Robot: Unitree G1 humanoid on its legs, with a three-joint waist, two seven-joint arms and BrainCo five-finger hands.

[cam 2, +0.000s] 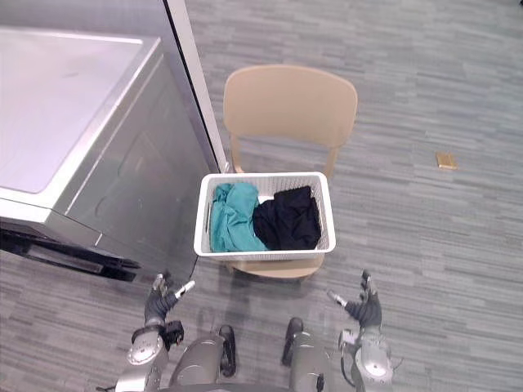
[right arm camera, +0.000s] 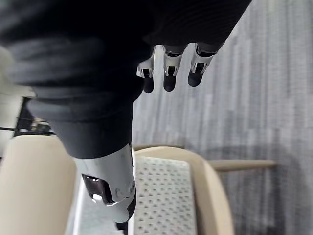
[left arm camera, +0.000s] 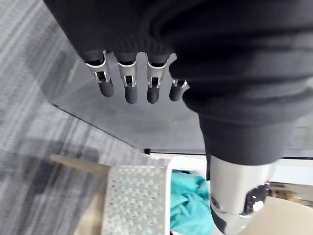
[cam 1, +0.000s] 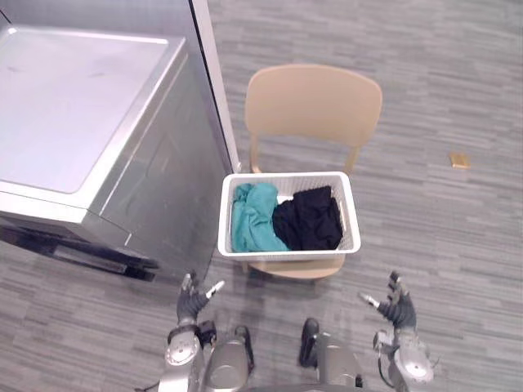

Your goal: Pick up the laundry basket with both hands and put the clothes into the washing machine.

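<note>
While the white laundry basket point(cam 1: 288, 249) sits on the seat of the tan chair point(cam 1: 315, 102), a teal garment point(cam 1: 255, 219) fills its left half and a black garment point(cam 1: 310, 219) its right, both heaped below the rim. My left hand point(cam 1: 191, 304) and right hand point(cam 1: 398, 309) hang low in front of the chair, well apart from the basket. The fingers of both are straight and spread, and neither has hold of anything.

The washing machine point(cam 1: 82, 106) stands just beside the basket's left end, so I judge my left hand has little room there and could knock the machine's side wall. If one hand catches the rim before the other, the basket may skid across the smooth seat or tip and spill the clothes onto the grey floor point(cam 1: 458, 245).
</note>
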